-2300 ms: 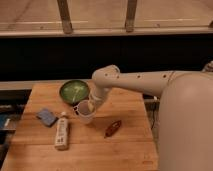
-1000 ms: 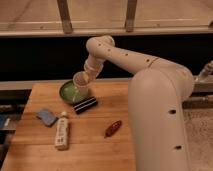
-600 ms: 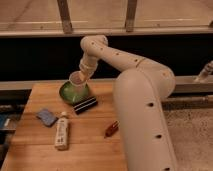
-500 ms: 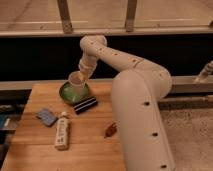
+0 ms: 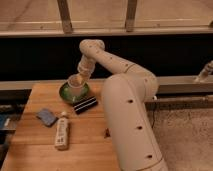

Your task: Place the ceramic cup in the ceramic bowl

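End effector (image 5: 81, 76) clamped on ceramic cup (image 5: 75, 85) over ceramic bowl (image 5: 63, 92); wooden table (image 5: 89, 145), dark panel (image 5: 40, 57) behind

No readable text, number or sign is showing anywhere. The white bottle (image 5: 61, 132), lying well in front of the gripper (image 5: 81, 76), is carrying a label with no legible characters. The gripper is sitting at the ceramic cup (image 5: 75, 86), above the ceramic bowl (image 5: 64, 94).

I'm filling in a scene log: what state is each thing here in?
ceramic bowl: upright on the table.
ceramic cup: roughly upright, open end up, low over the ceramic bowl.
gripper: at the ceramic cup, above the ceramic bowl.
white bottle: lying on its side.
black bar: lying flat.
blue pad: lying flat.
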Motion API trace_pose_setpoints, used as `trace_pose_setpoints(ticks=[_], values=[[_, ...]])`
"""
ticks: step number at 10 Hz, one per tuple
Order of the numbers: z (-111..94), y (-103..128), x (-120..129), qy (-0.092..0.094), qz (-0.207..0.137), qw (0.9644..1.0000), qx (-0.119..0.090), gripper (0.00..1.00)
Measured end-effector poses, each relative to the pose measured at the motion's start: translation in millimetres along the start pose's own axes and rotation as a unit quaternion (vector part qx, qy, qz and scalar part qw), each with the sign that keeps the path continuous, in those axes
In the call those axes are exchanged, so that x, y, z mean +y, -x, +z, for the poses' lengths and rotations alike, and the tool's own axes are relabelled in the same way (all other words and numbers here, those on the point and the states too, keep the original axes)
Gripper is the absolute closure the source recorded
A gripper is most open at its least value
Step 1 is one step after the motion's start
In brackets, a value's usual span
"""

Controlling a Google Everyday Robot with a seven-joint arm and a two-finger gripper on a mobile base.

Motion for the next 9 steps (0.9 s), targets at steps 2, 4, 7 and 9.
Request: trace_pose_setpoints(ticks=[2,4,7,9], values=[[6.5,4.3,1.4,0.004,-0.023,0.9992,-0.033,1.00],[3.6,1.7,-1.7,0.002,-0.027,0.9982,-0.054,1.00],[7.9,3.4,2.6,0.000,-0.035,0.9980,-0.052,1.00],[16.5,5.6,6.1,-0.026,-0.043,0.9982,-0.033,1.00]])
